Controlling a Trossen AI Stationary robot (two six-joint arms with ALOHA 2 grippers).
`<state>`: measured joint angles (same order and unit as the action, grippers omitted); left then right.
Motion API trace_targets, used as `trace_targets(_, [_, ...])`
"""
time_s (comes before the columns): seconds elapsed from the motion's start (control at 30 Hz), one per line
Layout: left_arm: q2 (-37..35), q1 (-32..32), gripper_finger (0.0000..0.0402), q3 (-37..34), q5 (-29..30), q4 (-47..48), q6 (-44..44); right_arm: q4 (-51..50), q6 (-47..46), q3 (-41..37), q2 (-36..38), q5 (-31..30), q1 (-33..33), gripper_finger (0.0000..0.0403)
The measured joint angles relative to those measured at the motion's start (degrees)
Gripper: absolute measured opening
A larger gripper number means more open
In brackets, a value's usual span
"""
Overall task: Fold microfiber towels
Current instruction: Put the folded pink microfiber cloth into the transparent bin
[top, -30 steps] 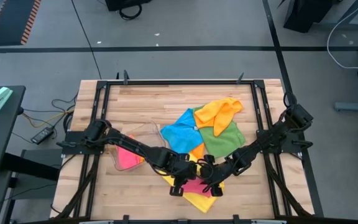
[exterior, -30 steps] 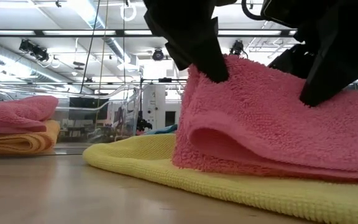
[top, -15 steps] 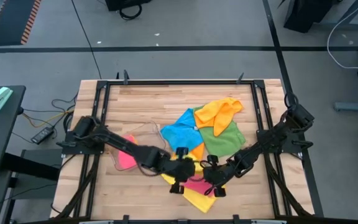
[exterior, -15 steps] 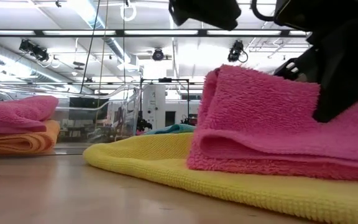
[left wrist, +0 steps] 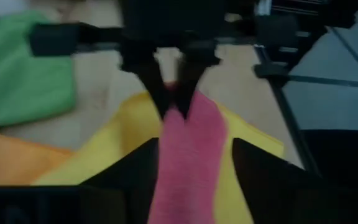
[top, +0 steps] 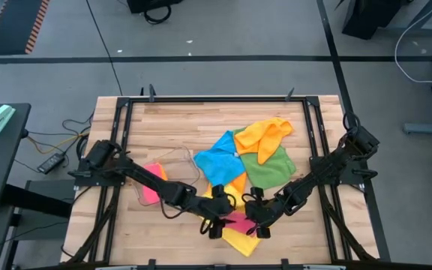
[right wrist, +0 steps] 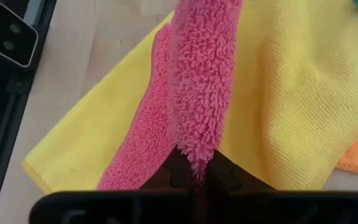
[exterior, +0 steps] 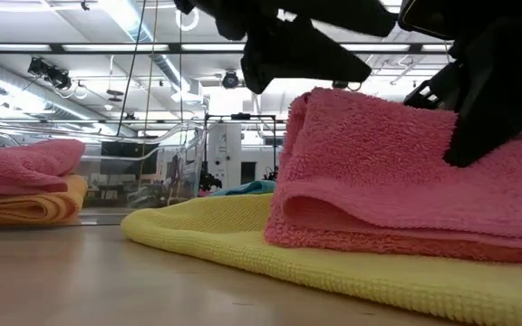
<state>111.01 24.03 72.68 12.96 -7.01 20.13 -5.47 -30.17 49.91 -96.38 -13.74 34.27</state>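
right gripper (top: 255, 222) clamped on folded pink towel (exterior: 406, 172) over yellow towel (exterior: 243, 240), left gripper (top: 214, 225) released just beside it

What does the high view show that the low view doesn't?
Only the high view shows the green towel and the orange towel piled mid-table.

Only the low view shows the pink towel's doubled fold and the pink-on-orange folded stack side-on.

Both show the pink towel lying on the yellow towel, with the left gripper and right gripper at it.
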Motion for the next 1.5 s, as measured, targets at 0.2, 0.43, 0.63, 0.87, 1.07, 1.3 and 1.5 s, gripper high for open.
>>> trace_targets(0.2, [1.52, -0.96, 0.0297, -0.06, -1.73, 3.06, 3.44, 1.6, 0.07, 0.0, 0.0, -1.23, -0.34, 0.0015])
trace_targets(0.43, [1.52, -1.29, 0.028, -0.06, -4.27, 8.6, 6.7, 2.21, -0.7, 0.0, 0.0, -2.53, -0.49, 0.0015])
trace_targets(0.63, [1.52, -1.31, 0.0212, 0.04, -4.33, 9.88, 6.89, 2.42, -0.5, 0.0, 0.0, -2.67, -0.49, 0.0015])
trace_targets(0.87, [1.29, -2.38, 0.0049, 0.05, -13.87, 10.5, 7.88, 3.06, 0.16, 0.0, 0.0, -2.69, -0.38, 0.0034])
trace_targets(1.07, [-0.62, -3.17, 0.0026, 6.09, -19.7, 25.77, 7.91, 2.11, 2.17, 1.02, 0.02, -0.94, -0.38, 0.0108])
trace_targets(1.3, [-0.51, -2.6, 0.0013, 21.28, -22.12, 59.81, 3.57, -3.99, 3.45, 4.71, 0.02, -2.6, -0.38, 0.0187])
trace_targets(1.5, [-0.66, -2.3, 0.0014, 27.26, -26.89, 84.41, 1.97, -4.25, 3.76, 4.72, 0.02, -5.93, -0.2, 0.0201])
